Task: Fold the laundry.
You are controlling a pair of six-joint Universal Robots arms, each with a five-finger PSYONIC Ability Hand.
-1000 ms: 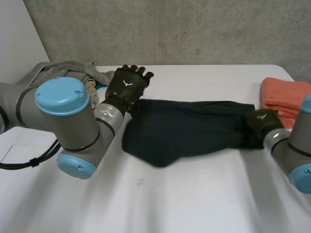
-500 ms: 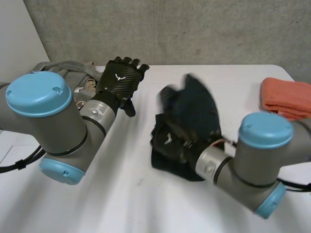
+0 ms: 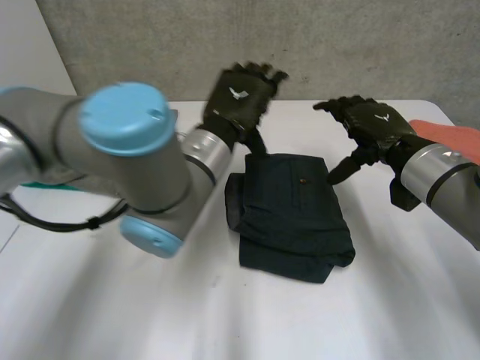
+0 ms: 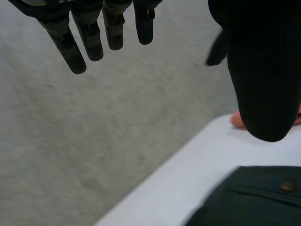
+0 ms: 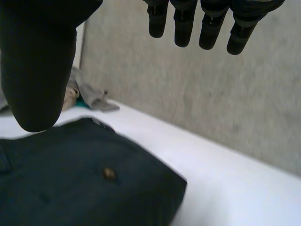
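- Left hand [image 3: 238, 101]: I read the fingers [image 4: 89, 40] as straight and spread, holding nothing, up off the table.
- Right hand [image 3: 371, 124]: same, with fingers [image 5: 207, 26] straight, thumb angled down, empty.
- Dark garment [image 3: 292, 217] lies folded on the white table [image 3: 375, 300], between both hands and below their thumbs, button [image 5: 109, 173] facing up.
- Orange cloth [image 3: 457, 131] sits just behind the right wrist.
- Grey cloth pile [image 5: 89, 96] is beyond the garment from the right hand.

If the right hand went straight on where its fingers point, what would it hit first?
Likely the grey concrete wall. The open right hand is raised near the folded dark navy garment, fingers aimed over the white table; the way looks free, though depth is unclear.
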